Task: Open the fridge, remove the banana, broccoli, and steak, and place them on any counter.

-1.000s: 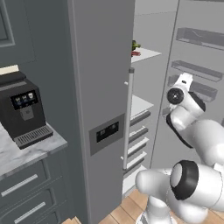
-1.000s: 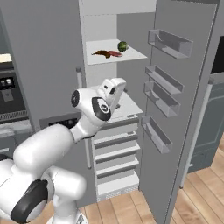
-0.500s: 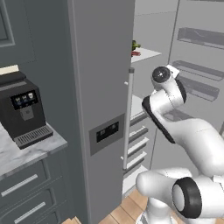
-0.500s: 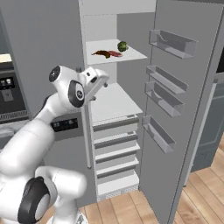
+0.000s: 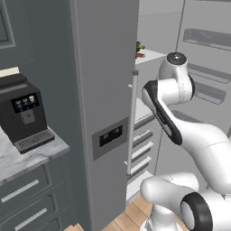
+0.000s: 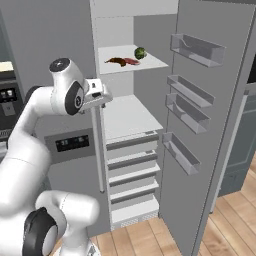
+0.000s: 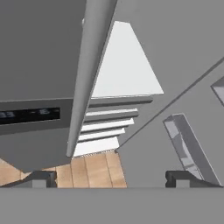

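Note:
The grey fridge (image 6: 60,145) has its right door (image 6: 220,125) swung wide and its left door (image 5: 103,67) closed. On the upper shelf (image 6: 150,65) lie the round green broccoli (image 6: 140,52), the flat red steak (image 6: 131,61) and a dark curved piece (image 6: 116,61) that may be the banana. From the left base view, the broccoli (image 5: 139,46) and steak (image 5: 140,55) peek past the door edge. My gripper (image 6: 104,95) hangs by the top of the left door's silver handle (image 6: 99,150), below and left of the food. Seen from the hand, the gripper (image 7: 111,179) is open and empty, with the handle (image 7: 87,78) ahead.
The marbled counter (image 5: 27,155) left of the fridge carries a black coffee machine (image 5: 25,115) over dark drawers (image 5: 22,191). Empty bins (image 6: 187,112) line the open door. A white middle shelf (image 6: 127,117) sits above several drawers (image 6: 130,170). The dispenser panel (image 5: 110,135) is on the closed door.
The arm has swung left from in front of the open compartment to the left door's handle, and the hand has risen. The food and left door have not moved, but the right door has swung slightly wider.

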